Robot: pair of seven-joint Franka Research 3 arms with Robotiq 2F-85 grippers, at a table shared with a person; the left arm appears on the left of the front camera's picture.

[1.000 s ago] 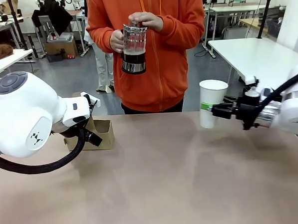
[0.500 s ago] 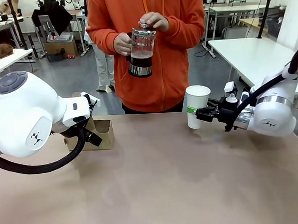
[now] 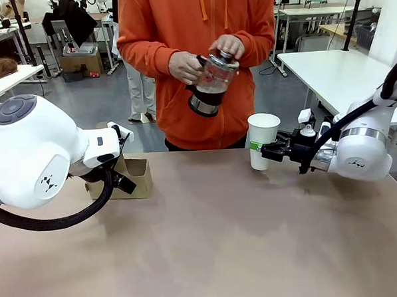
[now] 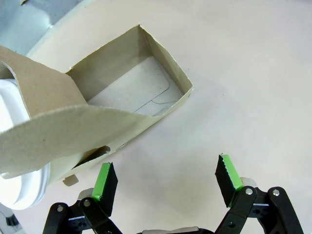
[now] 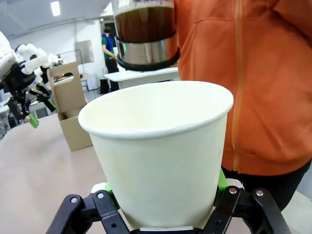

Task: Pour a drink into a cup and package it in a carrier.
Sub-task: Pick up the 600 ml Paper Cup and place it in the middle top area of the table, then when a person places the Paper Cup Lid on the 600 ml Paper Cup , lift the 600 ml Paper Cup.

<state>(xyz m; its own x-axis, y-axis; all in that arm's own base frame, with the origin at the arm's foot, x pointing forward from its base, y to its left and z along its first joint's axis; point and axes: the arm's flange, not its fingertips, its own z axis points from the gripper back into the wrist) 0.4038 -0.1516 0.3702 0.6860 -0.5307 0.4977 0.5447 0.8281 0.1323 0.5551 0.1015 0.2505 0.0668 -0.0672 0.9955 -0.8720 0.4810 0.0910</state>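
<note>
White paper cup [image 3: 264, 140] sits upright near the far edge of the bench [image 3: 210, 241], right of middle, clamped at its lower half by the right gripper [image 3: 261, 147], green pads pressed on both sides; can't tell if the base touches the bench. Right wrist view: cup [image 5: 161, 146] is empty inside, right gripper [image 5: 163, 197] jaws tight on its wall. Person in an orange hoodie [image 3: 172, 23] stands at the far edge, both hands on a glass French press [image 3: 212, 86], one hand [image 3: 184, 66] at the handle, the other hand [image 3: 228, 46] on the lid; press is tilted toward the cup, above it and apart from it. Dark brown drink [image 5: 144, 22] is in the press, none in the cup. Brown cardboard carrier [image 3: 137, 178] is at the far-left part of the bench, handle panel upright. Left wrist view: left gripper [image 4: 165, 178] jaws wide apart, holding nothing, just beside the carrier [image 4: 168, 63], whose near slot is empty; a white round rim [image 4: 12, 146] shows in the other slot.
</note>
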